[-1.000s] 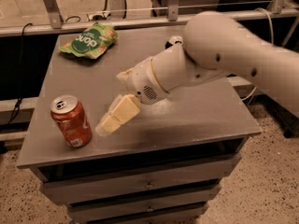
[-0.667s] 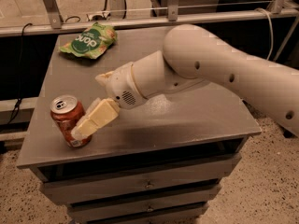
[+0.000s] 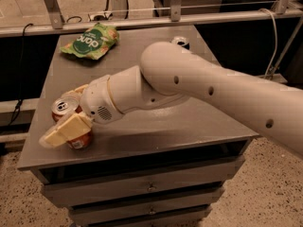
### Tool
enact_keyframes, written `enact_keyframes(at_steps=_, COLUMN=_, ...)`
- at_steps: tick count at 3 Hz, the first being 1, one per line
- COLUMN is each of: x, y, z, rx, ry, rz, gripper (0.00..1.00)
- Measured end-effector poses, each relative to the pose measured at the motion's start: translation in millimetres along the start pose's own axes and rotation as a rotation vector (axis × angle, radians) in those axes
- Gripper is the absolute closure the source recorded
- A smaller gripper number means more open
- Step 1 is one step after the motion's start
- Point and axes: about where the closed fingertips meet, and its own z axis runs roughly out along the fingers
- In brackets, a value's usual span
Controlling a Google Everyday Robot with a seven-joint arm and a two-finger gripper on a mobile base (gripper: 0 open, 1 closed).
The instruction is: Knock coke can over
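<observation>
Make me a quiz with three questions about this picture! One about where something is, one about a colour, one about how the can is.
1. Where is the coke can?
A) front-left of the table
B) back-right corner
C) on the floor
2. What colour is the snack bag?
A) blue
B) green
C) pink
3. The coke can is:
A) lying flat
B) crushed
C) standing

Answers: 1 A, it sits near the table's front-left edge, with the gripper right at it. 2 B, the bag is green. 3 C, its silver top faces up.
</observation>
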Motion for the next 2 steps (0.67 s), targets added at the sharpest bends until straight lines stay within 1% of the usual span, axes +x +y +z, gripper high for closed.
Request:
enact_keyframes(at_steps=1, x=4.8, y=1.0, z=4.0, rx=0.009, ry=-0.010, rz=0.021, gripper=0.48)
enact_keyframes(at_steps=2, x=9.1, y=-22.9, z=-33.3, rx=0.100, ry=0.024, rz=0.016, gripper=0.71)
